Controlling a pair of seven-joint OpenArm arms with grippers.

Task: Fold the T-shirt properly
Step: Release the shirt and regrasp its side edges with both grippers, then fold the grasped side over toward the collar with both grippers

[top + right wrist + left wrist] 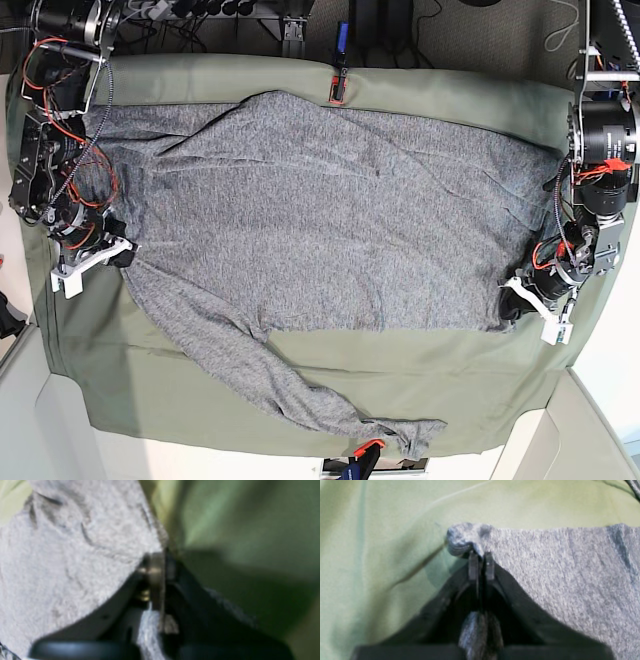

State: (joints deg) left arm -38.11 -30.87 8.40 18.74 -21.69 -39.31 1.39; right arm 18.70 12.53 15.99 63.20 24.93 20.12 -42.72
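The heather-grey T-shirt [330, 210] lies spread wide across the olive-green cloth, wrinkled, with one long part [330, 410] trailing toward the near edge. In the base view my left gripper [510, 300] sits at the shirt's right lower corner and my right gripper [122, 255] at its left edge. The left wrist view shows the left gripper [481, 562] shut on a bunched corner of the T-shirt [557, 567], with grey fabric running back between the jaws. Seen from the right wrist, the right gripper [160, 557] is likewise shut on an edge of the T-shirt [75, 555].
The olive-green cloth [430, 370] covers the table. A red clamp [337, 90] holds it at the far edge and an orange clamp [368, 450] at the near edge. Cables and arm bases stand at both far corners.
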